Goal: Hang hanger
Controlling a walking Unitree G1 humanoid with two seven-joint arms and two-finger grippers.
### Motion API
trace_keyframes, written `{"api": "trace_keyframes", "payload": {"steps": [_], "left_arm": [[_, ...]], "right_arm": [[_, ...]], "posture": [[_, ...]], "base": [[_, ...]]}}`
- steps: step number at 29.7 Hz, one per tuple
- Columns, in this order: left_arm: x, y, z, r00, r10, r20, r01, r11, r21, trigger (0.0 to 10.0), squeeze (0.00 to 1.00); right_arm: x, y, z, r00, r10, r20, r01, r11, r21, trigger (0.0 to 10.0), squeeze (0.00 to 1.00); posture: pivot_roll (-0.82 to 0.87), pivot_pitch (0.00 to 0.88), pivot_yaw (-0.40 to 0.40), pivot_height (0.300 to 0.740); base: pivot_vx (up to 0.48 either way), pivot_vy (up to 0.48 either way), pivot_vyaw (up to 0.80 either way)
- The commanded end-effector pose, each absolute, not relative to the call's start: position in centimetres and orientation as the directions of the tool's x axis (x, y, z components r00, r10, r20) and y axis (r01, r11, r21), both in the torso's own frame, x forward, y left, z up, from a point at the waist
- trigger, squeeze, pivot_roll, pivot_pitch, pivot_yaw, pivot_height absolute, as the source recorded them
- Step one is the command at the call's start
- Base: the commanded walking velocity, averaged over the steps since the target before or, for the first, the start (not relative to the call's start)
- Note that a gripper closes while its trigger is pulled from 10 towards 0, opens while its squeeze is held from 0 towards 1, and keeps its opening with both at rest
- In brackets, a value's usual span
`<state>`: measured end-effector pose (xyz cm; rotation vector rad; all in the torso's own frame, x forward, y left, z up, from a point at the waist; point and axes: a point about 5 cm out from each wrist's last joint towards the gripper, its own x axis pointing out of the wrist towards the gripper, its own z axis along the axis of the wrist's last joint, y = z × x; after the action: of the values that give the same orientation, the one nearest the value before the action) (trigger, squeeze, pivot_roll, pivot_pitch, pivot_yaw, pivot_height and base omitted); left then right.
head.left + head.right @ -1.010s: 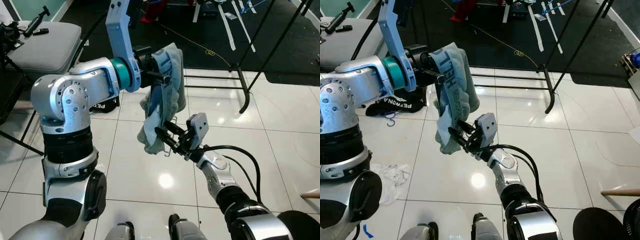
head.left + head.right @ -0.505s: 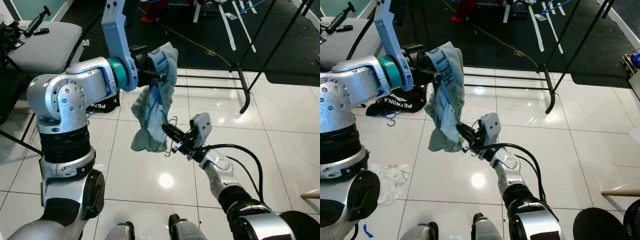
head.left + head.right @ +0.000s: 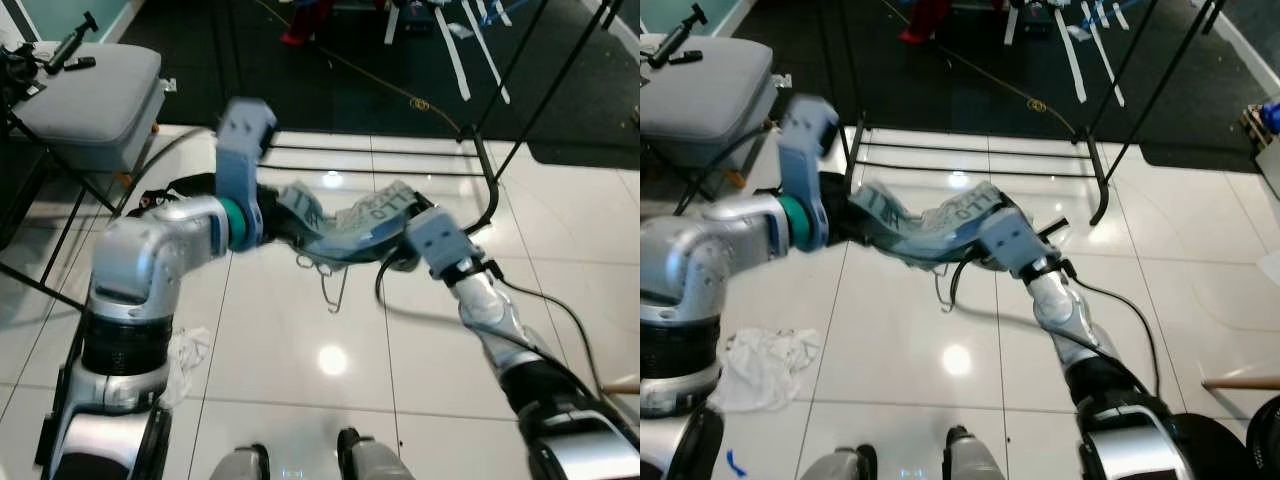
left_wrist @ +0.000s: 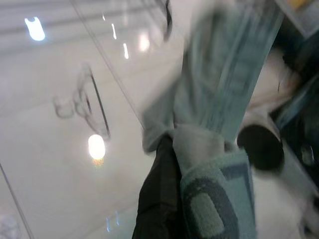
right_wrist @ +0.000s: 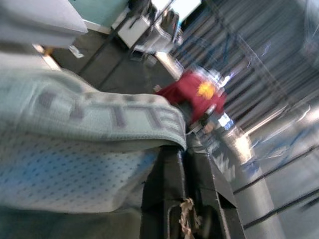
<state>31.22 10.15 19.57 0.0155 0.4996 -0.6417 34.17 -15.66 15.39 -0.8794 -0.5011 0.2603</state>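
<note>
while the left gripper (image 3: 272, 222) and right gripper (image 3: 392, 252) each grip the garment (image 3: 350, 228), it spans nine-to-three; the hanger (image 3: 330, 280) lies on the floor toward six.

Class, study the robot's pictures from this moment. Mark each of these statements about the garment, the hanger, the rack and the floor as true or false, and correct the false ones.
1. The pale green garment is stretched between the left gripper and the right gripper. True.
2. The wire hanger is already hooked on the black clothes rack. False: it lies below the garment, on the white tile floor, and the rack stands behind.
3. A crumpled white cloth lies on the floor on the robot's left. True.
4. The garment is plain, with no lettering. False: a band with large letters runs along it.
5. A grey padded chair stands on the robot's right. False: it is on the left.
</note>
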Motion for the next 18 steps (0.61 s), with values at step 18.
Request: {"api": "trace_keyframes", "payload": {"steps": [18], "left_arm": [[30.2, 11.3, 14.1, 0.608, -0.501, -0.615, 0.588, 0.805, -0.075, 0.0, 0.0]], "right_arm": [[32.4, -22.7, 4.8, 0.911, 0.07, -0.407, -0.393, 0.444, -0.805, 0.0, 0.0]], "posture": [[0.0, 0.141, 0.028, 0.74]], "base": [[0.0, 0.0, 0.0]]}}
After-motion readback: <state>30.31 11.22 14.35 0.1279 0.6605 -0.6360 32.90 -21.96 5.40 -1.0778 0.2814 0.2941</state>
